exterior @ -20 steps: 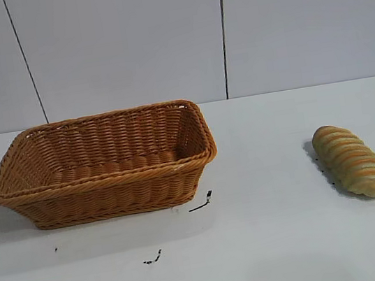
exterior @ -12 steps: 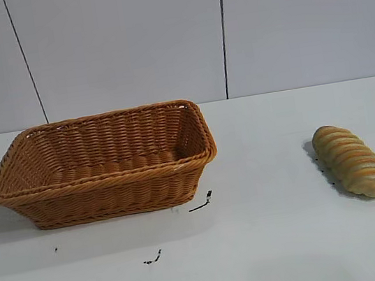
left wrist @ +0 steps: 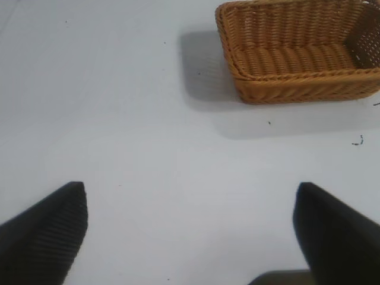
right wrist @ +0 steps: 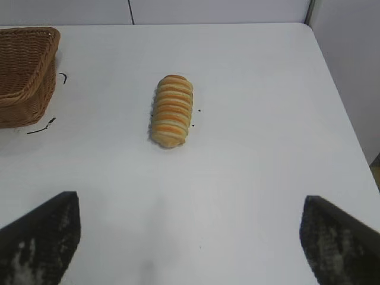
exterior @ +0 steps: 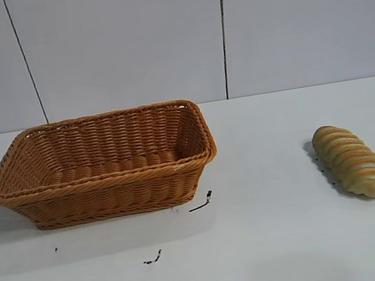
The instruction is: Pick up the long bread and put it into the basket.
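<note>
Wicker basket sitting empty at nine o'clock on the table; long bread lying at three o'clock, well apart; right gripper hovering spread, left gripper spread too; probably approaching, next descending astride the loaf

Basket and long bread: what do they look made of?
Basket: woven wicker or rattan-like strands, orange-brown, slightly glossy; the weave rows and braided rim show. Possibly plastic imitation. Long bread: matte tan with orange-brown ridges; whether baked dough or a foam or plastic replica, the look leaves open.
</note>
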### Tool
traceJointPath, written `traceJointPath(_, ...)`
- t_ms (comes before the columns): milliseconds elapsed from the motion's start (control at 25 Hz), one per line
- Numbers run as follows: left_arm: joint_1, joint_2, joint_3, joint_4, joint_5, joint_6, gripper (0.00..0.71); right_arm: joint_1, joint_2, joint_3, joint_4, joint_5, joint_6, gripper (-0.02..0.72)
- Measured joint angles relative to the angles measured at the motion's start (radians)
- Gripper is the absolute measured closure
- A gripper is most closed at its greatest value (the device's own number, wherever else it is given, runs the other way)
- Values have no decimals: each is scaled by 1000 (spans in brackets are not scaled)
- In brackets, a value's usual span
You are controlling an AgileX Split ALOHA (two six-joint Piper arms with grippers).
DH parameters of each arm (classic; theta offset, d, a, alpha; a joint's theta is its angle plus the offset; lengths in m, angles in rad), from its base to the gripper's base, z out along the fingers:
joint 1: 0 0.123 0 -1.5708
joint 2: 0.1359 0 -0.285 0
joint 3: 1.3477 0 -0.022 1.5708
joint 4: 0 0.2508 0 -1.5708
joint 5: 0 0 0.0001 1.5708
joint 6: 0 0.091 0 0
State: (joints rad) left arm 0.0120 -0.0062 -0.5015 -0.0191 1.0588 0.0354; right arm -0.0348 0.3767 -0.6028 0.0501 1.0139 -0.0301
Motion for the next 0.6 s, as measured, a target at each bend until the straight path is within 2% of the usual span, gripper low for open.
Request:
traceJointPath(440,0,0,0,0,0,0,17,0,758,-266,13,-39,22,13)
traceJointPath(600,0,0,0,0,0,0,17,0,989,-398,12,-28,22,13)
